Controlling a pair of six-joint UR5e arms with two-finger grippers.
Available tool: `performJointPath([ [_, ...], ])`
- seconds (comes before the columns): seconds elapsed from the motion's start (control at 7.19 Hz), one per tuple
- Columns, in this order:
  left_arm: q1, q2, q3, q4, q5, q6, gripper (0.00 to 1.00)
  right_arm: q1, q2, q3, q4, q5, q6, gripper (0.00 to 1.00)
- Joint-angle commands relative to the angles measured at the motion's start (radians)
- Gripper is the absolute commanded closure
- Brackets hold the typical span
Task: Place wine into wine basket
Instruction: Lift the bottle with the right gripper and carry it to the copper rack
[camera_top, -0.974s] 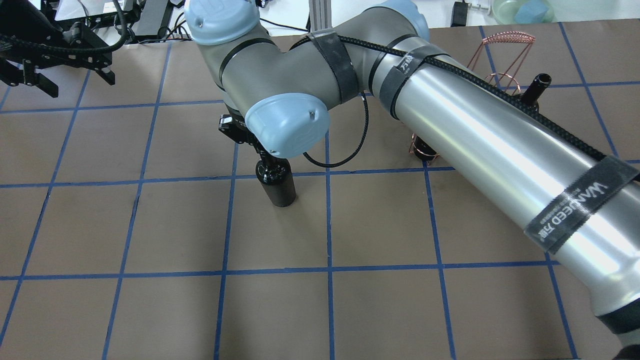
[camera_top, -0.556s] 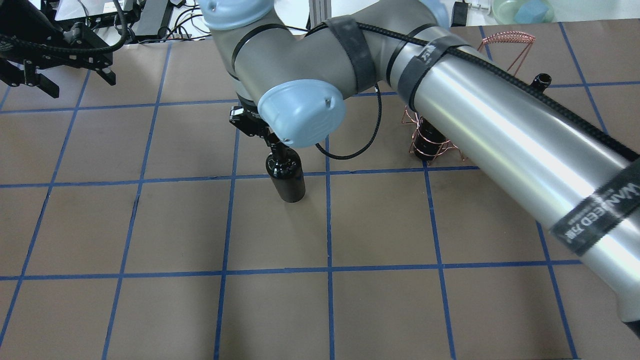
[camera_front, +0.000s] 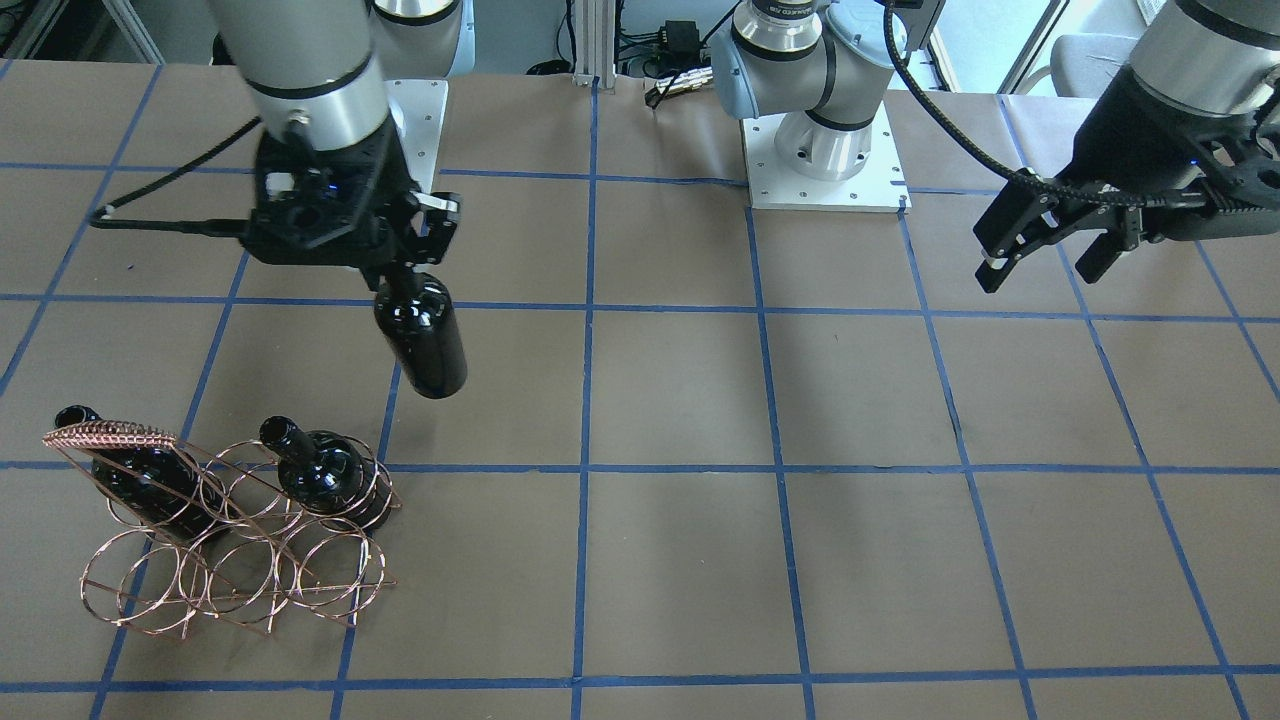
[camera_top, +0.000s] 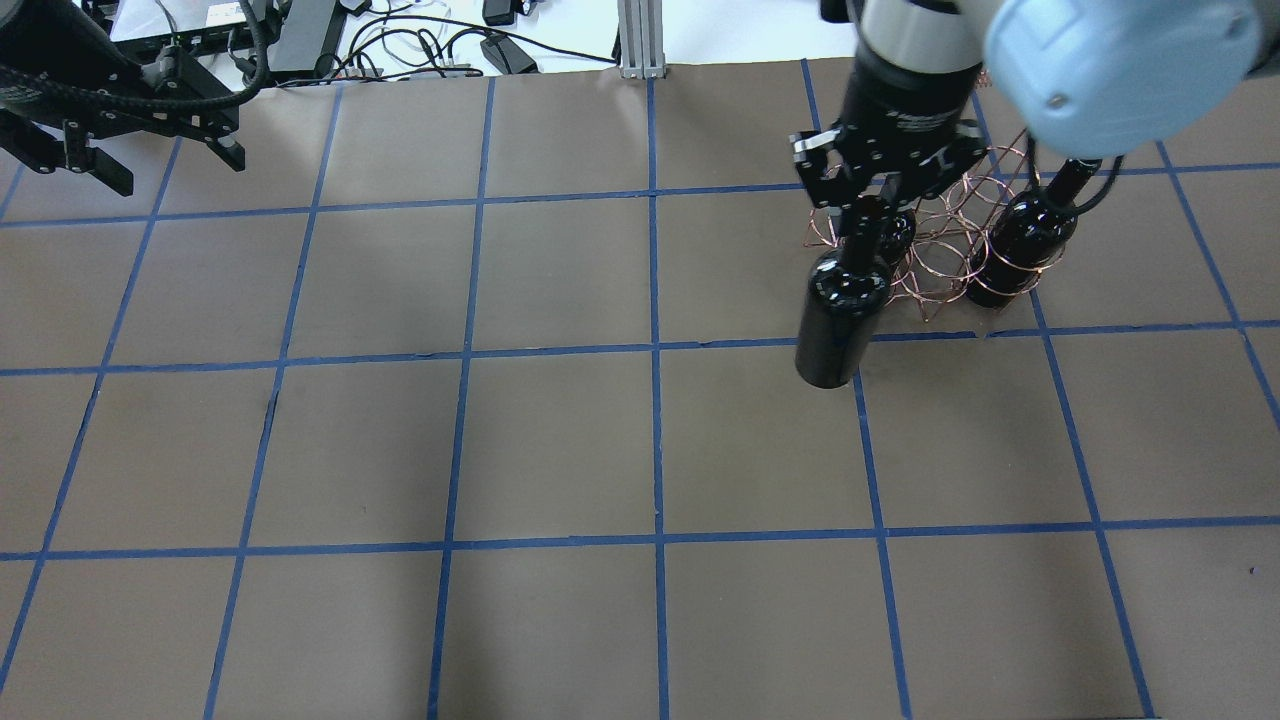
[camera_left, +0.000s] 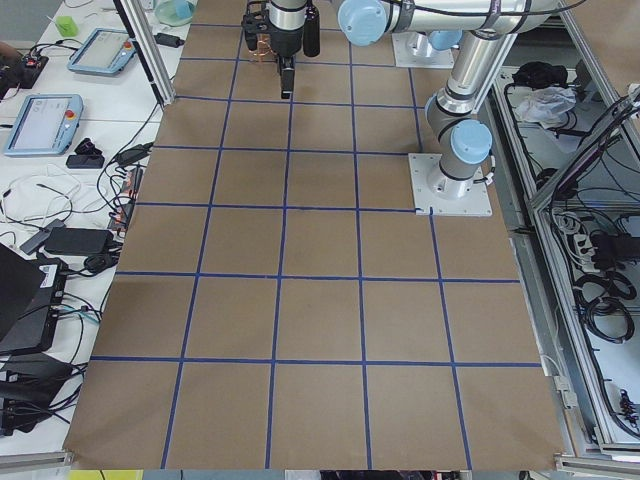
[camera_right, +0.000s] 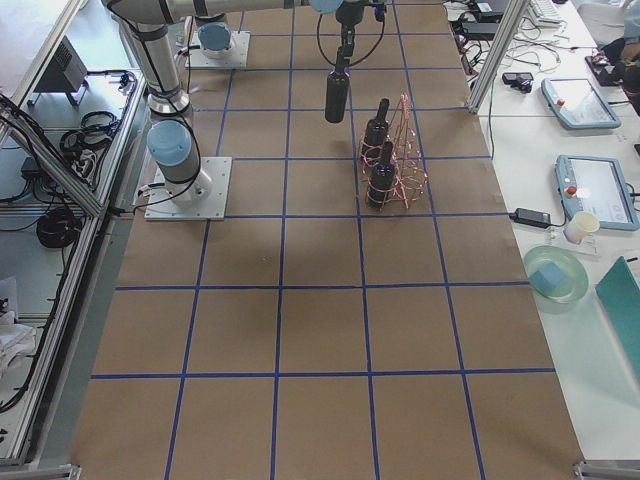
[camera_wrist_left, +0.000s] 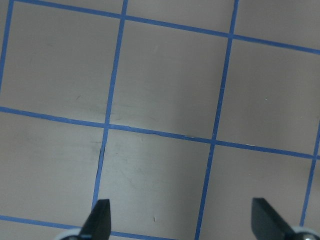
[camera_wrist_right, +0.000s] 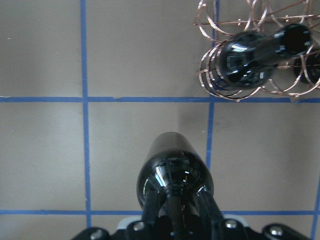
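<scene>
My right gripper is shut on the neck of a glossy black wine bottle and holds it upright above the table, just left of the copper wire wine basket. In the front-facing view the held bottle hangs behind the basket. Two more black bottles stand in the basket's rings. The right wrist view shows the held bottle and the basket ahead to the right. My left gripper is open and empty at the far left.
The table is brown paper with a blue tape grid. Cables and boxes lie beyond the far edge. The basket's woven handle bar rises above its far row. The left wrist view shows only bare table between the fingertips.
My right arm has carried the bottle to the right, from left of the table's middle to beside the basket. The left arm has not moved.
</scene>
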Motion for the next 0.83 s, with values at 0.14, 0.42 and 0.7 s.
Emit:
performJointPath([
  [0.14,-0.004,-0.004,0.0,0.001,-0.006,0.0,0.0,-0.217,-0.035,-0.012,0.028,0.014,-0.27,0.9],
  [0.42,-0.025,-0.009,-0.002,0.0,-0.003,-0.002,0.0,-0.224,0.006,-0.086,0.014,0.018,-0.27,0.9],
  [0.7,-0.036,0.002,-0.008,0.0,0.003,-0.002,0.0,-0.226,0.108,-0.164,-0.048,0.028,-0.271,0.9],
])
